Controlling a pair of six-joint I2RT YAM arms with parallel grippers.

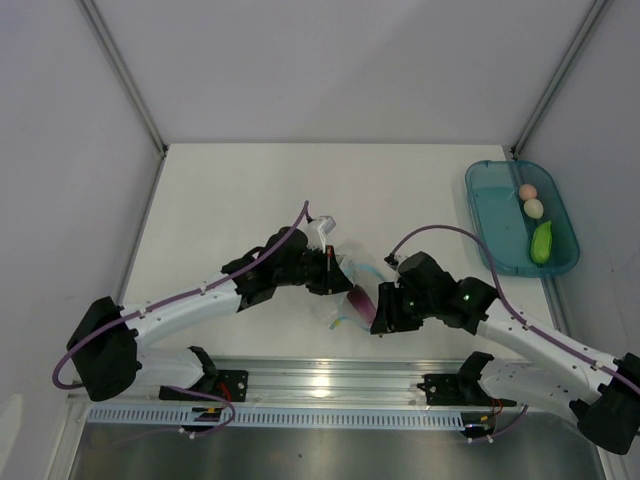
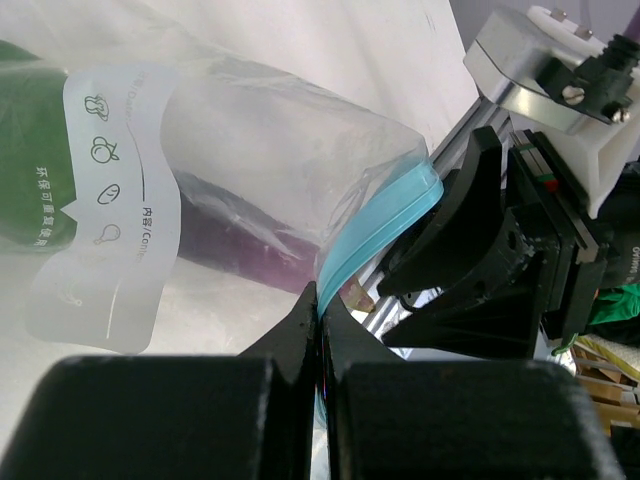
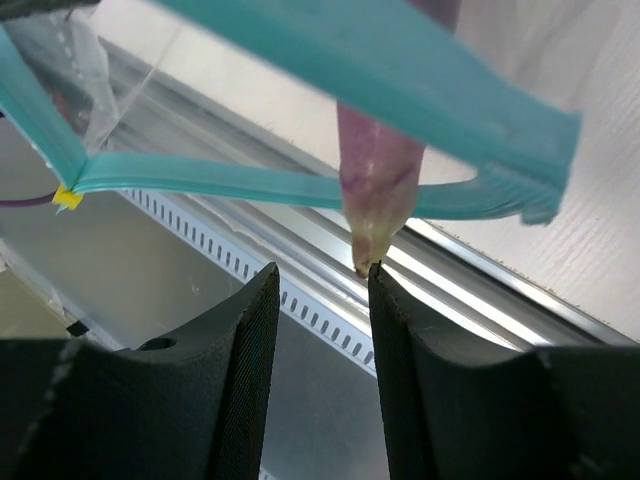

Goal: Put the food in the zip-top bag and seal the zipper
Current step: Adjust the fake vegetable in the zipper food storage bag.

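Note:
The clear zip-top bag point(image 1: 345, 290) hangs between the two arms, just above the table's near edge. My left gripper point(image 2: 322, 296) is shut on its teal zipper point(image 2: 385, 225) at one end of the mouth. Inside the bag lies the purple eggplant point(image 2: 240, 245). In the right wrist view the eggplant point(image 3: 378, 185) pokes out between the zipper's two parted strips point(image 3: 400, 70), its pale tip touching one fingertip point(image 3: 374, 272). My right gripper point(image 3: 320, 275) stands open, nothing between its fingers. In the top view it point(image 1: 380, 312) sits right beside the eggplant point(image 1: 362, 303).
A teal oval tray point(image 1: 495, 215) at the right edge holds a pink ball point(image 1: 527, 191), a whitish egg point(image 1: 534, 208) and a light green long vegetable point(image 1: 541, 243). The aluminium rail point(image 1: 330, 380) runs along the near edge under the bag. Grey walls close in the table.

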